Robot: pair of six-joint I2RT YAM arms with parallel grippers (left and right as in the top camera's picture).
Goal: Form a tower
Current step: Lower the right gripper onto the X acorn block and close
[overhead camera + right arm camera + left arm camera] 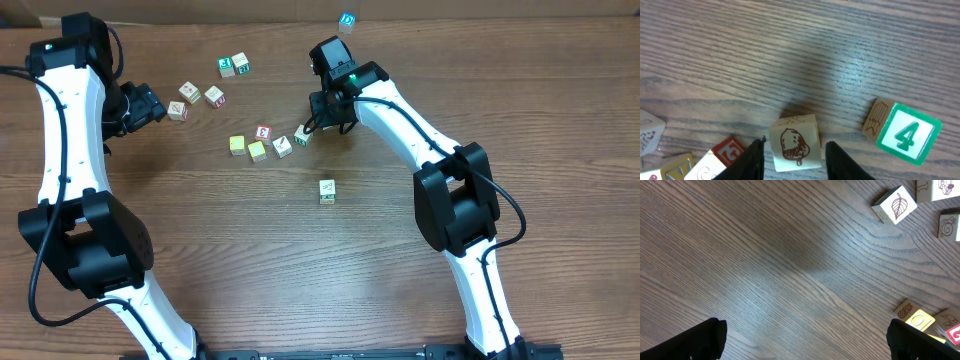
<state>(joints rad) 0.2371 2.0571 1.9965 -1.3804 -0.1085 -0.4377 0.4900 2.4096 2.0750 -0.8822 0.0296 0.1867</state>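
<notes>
Right gripper [795,150] is straddling the acorn cube [792,140], jaws just off it — prob. next for the tower [903,133] — left gripper [807,342] is hanging wide open.

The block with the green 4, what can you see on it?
A small wooden cube. Its top face is white with a green border and green 4; a tan side shows a faint drawing. Overhead, it seems to sit on the table, apart from other blocks. Nothing else touches it.
</notes>
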